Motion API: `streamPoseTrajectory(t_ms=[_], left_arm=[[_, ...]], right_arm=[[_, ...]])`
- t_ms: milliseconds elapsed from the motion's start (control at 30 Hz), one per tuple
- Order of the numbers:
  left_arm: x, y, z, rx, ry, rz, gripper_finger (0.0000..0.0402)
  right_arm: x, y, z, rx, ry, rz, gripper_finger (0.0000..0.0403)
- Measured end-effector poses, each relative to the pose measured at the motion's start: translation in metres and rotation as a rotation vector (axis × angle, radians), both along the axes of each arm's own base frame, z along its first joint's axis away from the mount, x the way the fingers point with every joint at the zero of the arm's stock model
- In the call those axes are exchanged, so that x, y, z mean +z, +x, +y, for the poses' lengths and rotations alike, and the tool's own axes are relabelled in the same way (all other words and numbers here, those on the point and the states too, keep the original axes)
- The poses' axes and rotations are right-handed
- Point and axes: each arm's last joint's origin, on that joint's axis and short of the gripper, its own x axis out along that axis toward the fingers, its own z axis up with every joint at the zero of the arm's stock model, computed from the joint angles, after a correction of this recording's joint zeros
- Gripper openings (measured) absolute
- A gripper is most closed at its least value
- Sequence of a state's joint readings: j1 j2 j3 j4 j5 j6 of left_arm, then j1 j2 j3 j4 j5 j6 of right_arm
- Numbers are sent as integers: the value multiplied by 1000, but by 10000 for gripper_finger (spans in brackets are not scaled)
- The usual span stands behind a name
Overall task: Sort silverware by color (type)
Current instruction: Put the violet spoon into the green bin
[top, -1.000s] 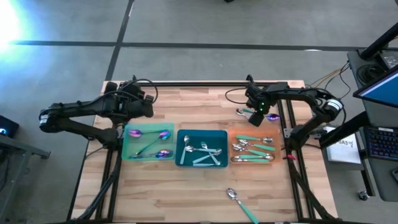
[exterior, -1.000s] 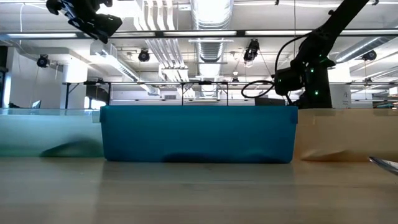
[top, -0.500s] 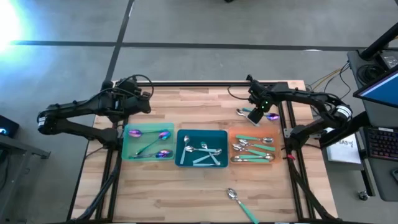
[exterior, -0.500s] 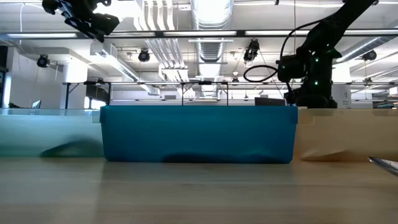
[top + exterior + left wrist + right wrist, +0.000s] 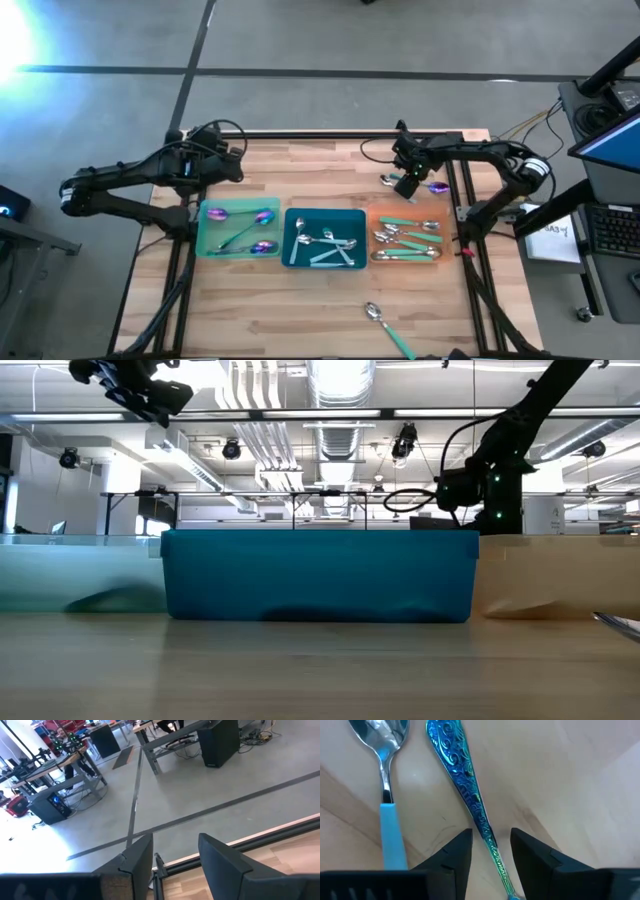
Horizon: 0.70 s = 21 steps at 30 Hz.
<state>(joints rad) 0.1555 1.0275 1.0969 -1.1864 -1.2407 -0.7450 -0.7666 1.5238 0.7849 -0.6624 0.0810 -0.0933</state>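
Straddling the handle of an iridescent blue-purple embossed spoon [image 5: 465, 790], the right gripper [image 5: 490, 851] stands low over the bare wooden table [image 5: 300, 320], just beyond the far edge of the flat orange tray [image 5: 372, 222]. Its two dark fingers [image 5: 454, 851] sit one on each side of the handle with a gap showing, so the jaws are parted and not yet clamped; whether either pad touches the metal cannot be judged. Beside that spoon, also beyond the orange tray, lies a silver spoon with a pale teal handle [image 5: 387, 795], apart from it.

In the orange tray lie several teal-handled silver spoons [image 5: 405, 240]. Next to the orange tray sits the teal rectangular tray [image 5: 292, 218], holding plain silver spoons [image 5: 322, 240]; a teal handle appears among them, though the overhead view is too small to be sure. On the teal tray's other side is the light green tray [image 5: 205, 245] with iridescent purple-pink spoons [image 5: 262, 216].

One more teal-handled spoon [image 5: 385, 325] lies alone on the table, well apart from the orange tray toward the near edge.

The left gripper [image 5: 175, 857] waits raised beyond the green tray's far side, fingers partly open, nothing between them.
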Motion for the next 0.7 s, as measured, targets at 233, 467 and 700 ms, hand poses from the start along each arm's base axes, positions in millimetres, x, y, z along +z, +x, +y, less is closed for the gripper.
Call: streamPoseTrajectory(t_ms=[233,467,700], left_arm=[[-1,7,0,-46,-64,-36,142],[-11,32,1,-207,-214,41,142],[-24,75,6,-389,-241,127,142]], right_arm=[[-18,1,0,0,65,44,56],[-7,0,1,-1,42,18,14],[41,0,-1,-21,-165,-167,11]])
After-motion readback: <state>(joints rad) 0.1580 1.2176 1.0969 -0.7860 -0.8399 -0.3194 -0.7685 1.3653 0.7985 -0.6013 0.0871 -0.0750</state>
